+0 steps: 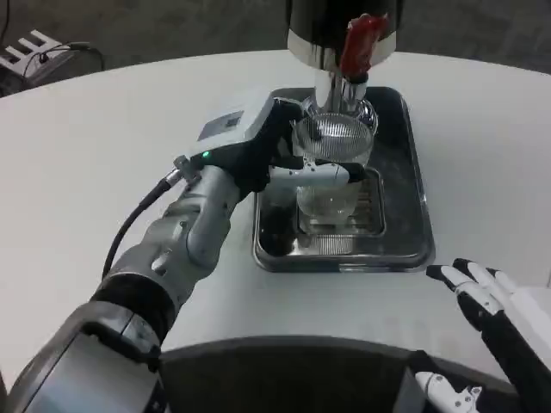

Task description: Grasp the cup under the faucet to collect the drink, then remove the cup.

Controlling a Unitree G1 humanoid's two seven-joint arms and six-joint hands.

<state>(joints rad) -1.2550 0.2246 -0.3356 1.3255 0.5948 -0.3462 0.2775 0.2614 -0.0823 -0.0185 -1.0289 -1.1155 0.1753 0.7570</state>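
Holding the cup (334, 168) in my left hand (258, 146), fingers wrapped, under the faucet (355, 77) at twelve o'clock. Risk: tilting it on withdrawal would spill onto the tray (413, 232). My right hand (504, 314), five o'clock, lies spread, idle.

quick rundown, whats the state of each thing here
cup: upright under the faucet, held by the left hand
left hand: gripping the cup
right hand: open, holding nothing
faucet: red lever, flow cannot be told
drip tray: flat on the table, under the cup

White round table (103, 155). Metal drip tray (419, 215) with slotted grate, at 12 o'clock from table centre. White slotted object with dark cable (30, 52), off table, at 10 o'clock.
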